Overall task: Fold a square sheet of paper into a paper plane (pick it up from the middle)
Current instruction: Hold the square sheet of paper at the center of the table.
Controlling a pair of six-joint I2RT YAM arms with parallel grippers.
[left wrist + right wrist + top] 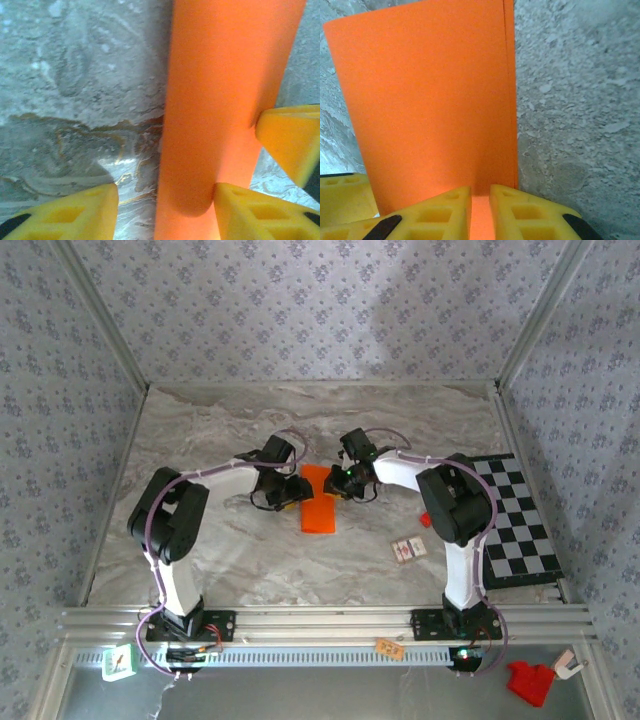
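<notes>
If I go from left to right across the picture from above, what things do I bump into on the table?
First the white-and-black left robot arm → folded bright orange paper sheet → small printed cards → black-and-white checkered board.

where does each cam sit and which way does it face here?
Top: fixed above and behind the robot, looking down at the table; left arm and right arm show, meeting at the orange paper.
Left wrist: on the left arm, looking down past the left gripper, open, paper between its fingers.
Right wrist: on the right arm, looking down past the right gripper, slightly open, paper between its fingers.
Shared: both wrist views see the paper and marbled table.
</notes>
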